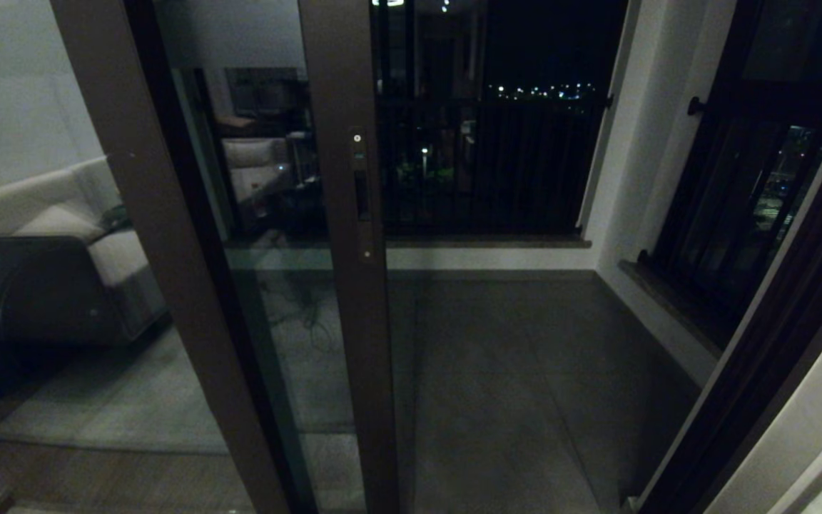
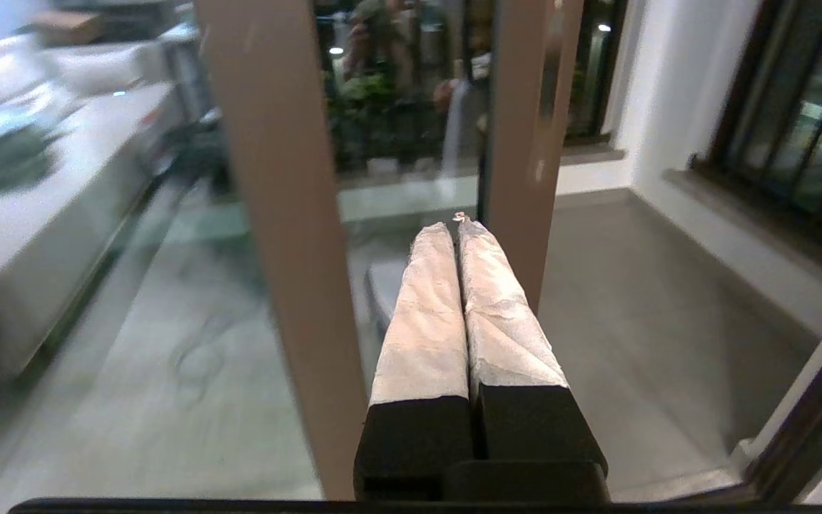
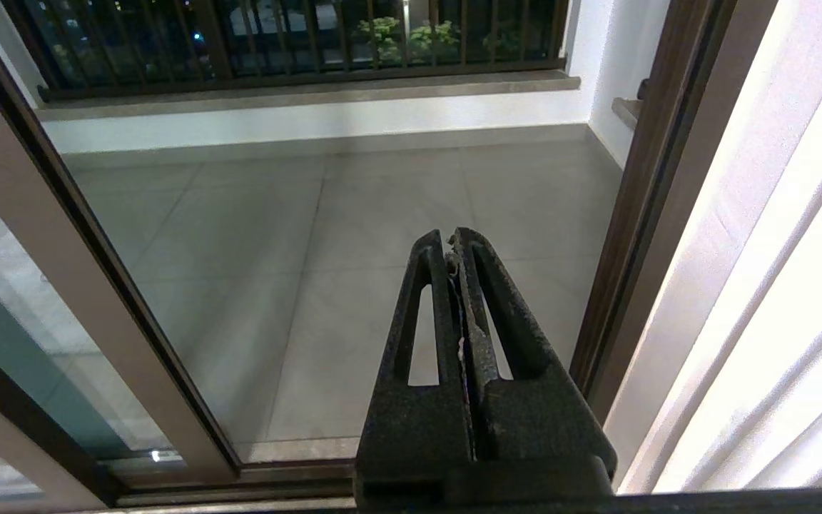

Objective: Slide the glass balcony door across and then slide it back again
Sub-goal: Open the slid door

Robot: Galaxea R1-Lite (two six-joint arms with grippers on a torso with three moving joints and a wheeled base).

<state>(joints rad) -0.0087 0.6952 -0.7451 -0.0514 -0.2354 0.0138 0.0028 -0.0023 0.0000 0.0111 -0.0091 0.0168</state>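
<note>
- Two brown stiles stand in the head view: the fixed panel (image 1: 161, 235) at 9 o'clock, with a sofa (image 1: 61, 235) behind it, and the glass balcony door (image 1: 350, 285) at centre, its glass overlapping the fixed panel.
- Recessed handle (image 1: 361, 194) sits at 12 o'clock on that stile.
- Left gripper (image 2: 457, 227) points toward the stile, fingers pressed together, holding nothing; likely an approach for pushing.
- Balcony opening lies at 3 o'clock.
- Right gripper (image 3: 452, 239), jaws together and empty, idles before the opening.

one glass balcony door (image 1: 343, 214), two grippers (image 2: 457, 227) (image 3: 452, 235)
</note>
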